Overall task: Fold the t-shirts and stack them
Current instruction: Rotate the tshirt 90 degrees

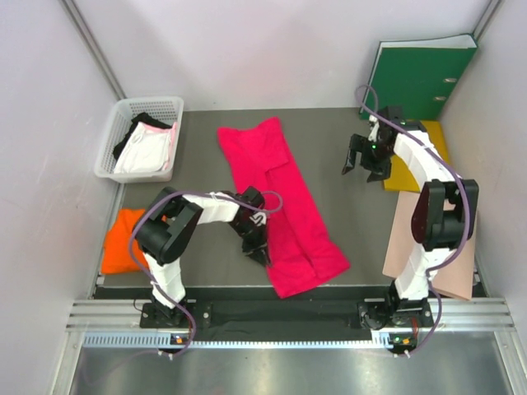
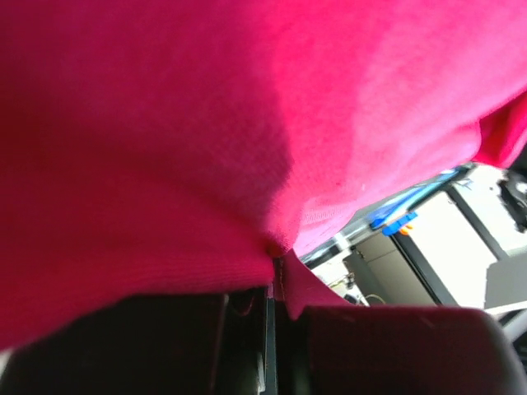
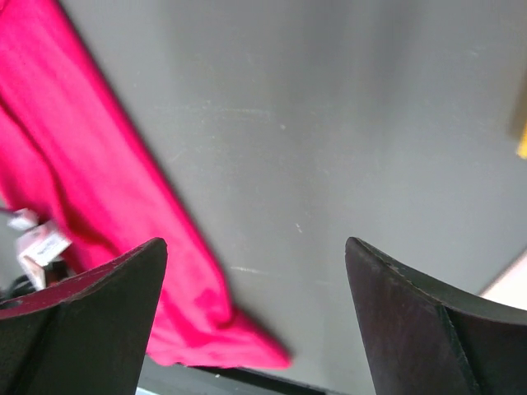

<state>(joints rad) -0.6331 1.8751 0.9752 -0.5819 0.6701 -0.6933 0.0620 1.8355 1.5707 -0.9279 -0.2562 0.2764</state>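
Note:
The magenta-red t-shirt (image 1: 280, 202) lies as a long folded strip across the middle of the dark table. My left gripper (image 1: 257, 239) sits at the shirt's left edge near its lower end and is shut on a pinch of that cloth. In the left wrist view (image 2: 276, 280) the cloth (image 2: 247, 123) fills much of the frame. My right gripper (image 1: 366, 160) is open and empty, hovering over bare table to the right of the shirt. The right wrist view (image 3: 255, 247) shows the shirt's corner (image 3: 90, 206) at the left. The orange folded t-shirt (image 1: 123, 239) lies at the left edge.
A white basket (image 1: 115, 132) at the back left holds whitish-pink (image 1: 148, 152) and black (image 1: 146, 121) garments. A green folder (image 1: 424, 74) stands at the back right, with a yellow folder (image 1: 432, 140) under the right arm. A tan paper sheet (image 1: 457, 263) lies along the right edge.

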